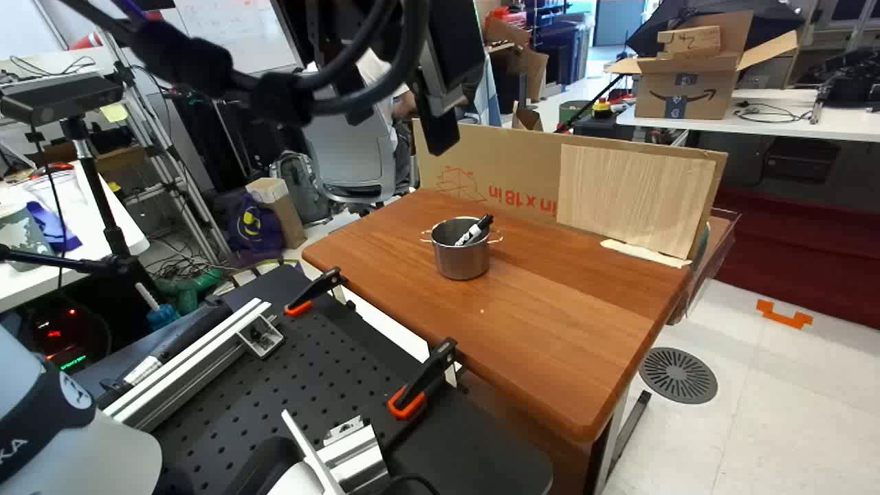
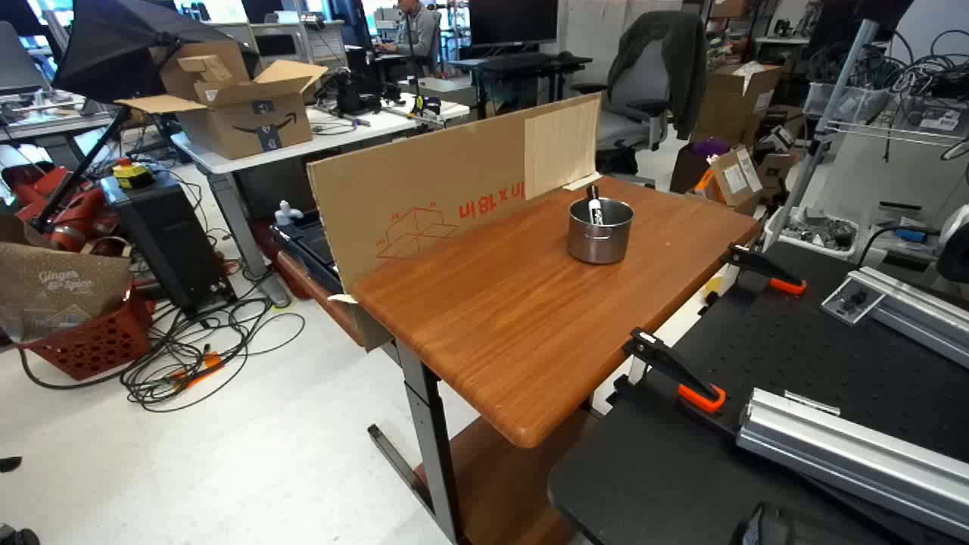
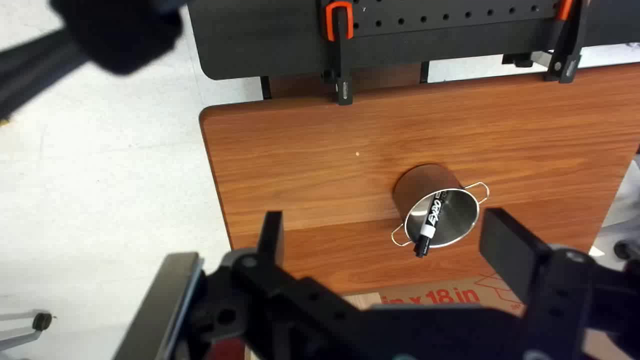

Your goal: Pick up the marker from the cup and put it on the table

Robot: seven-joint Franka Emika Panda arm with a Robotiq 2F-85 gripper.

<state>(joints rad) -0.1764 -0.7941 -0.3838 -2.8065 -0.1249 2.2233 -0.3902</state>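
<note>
The gripper hangs splayed, empty — I'd lower it toward the cup below it, pinching the marker crosswise where it juts.

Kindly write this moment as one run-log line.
marker: leaning in cup | cup: upright on table | gripper: open, empty | pick: pending

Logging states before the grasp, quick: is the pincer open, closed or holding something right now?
Pincer: open, holding nothing; the marker leans in the metal cup.
</note>
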